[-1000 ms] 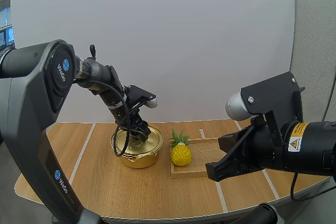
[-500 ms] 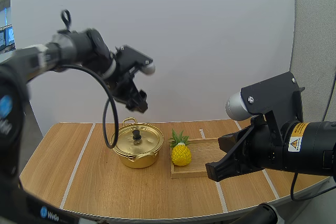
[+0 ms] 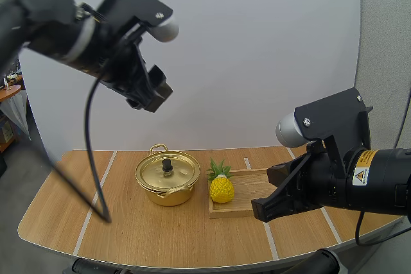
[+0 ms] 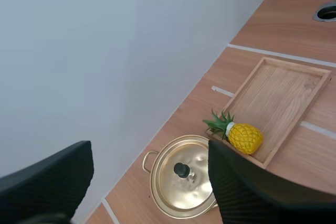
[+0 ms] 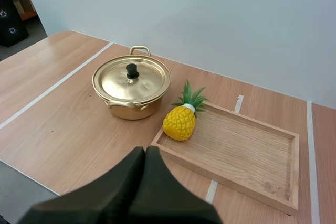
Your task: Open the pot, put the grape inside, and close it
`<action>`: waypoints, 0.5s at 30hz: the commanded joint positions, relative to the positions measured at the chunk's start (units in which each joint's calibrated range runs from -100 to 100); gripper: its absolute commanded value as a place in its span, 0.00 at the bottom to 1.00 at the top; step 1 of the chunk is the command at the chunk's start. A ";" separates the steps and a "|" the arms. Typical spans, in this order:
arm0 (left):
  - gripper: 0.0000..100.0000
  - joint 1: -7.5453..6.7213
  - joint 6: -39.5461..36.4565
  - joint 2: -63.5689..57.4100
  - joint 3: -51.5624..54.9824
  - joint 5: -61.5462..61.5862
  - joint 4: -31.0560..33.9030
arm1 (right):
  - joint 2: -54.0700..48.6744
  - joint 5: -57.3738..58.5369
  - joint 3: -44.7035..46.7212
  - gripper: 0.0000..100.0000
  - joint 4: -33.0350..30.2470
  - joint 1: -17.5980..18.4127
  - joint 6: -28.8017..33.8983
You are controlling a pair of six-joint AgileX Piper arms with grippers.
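Left end effector (image 3: 153, 94): positioned high over the left part of the table (image 3: 128, 235), well above the pot (image 3: 168, 184) and well apart from it. Fingers (image 4: 50, 182) spread wide, ribbed inner faces turned to each other, nothing gripped. In the left wrist view, looking down between the fingers onto the pot, the pineapple and the tray.

Right end effector (image 5: 145, 153): fingers closed together into one dark wedge, nothing gripped. Positioned well above the right side of the table, on the near side of the tray (image 3: 253, 181). Tip pointed toward the pot and the pineapple (image 3: 221, 188), apart from both.

Pot: gold-coloured, resting on the table left of the tray, between two white tape lines (image 3: 96, 194). Loop handles at the far side and the near side. Lid (image 3: 176, 172) seated on the pot, closed, with black knob (image 3: 167, 166) upright at its centre.

Pineapple: yellow body, green crown, just beside the pot on the pot's right. Located at the tray end nearest the pot, touching the tray rim. Crown uppermost, slightly tilted. Resting inside the tray.

Tray: wooden, rectangular, shallow, flat on the table, long side running away from the pot toward the right.
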 commanded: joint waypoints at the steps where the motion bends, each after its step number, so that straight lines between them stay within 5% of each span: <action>1: 1.00 -0.18 -2.26 -7.98 -0.48 1.01 -0.90 | -0.43 -0.40 0.04 0.00 -0.02 -0.19 -0.37; 15: 1.00 -0.18 -8.93 -24.08 0.49 1.01 -0.66 | -0.43 -0.39 0.04 0.00 -0.02 -0.37 -0.37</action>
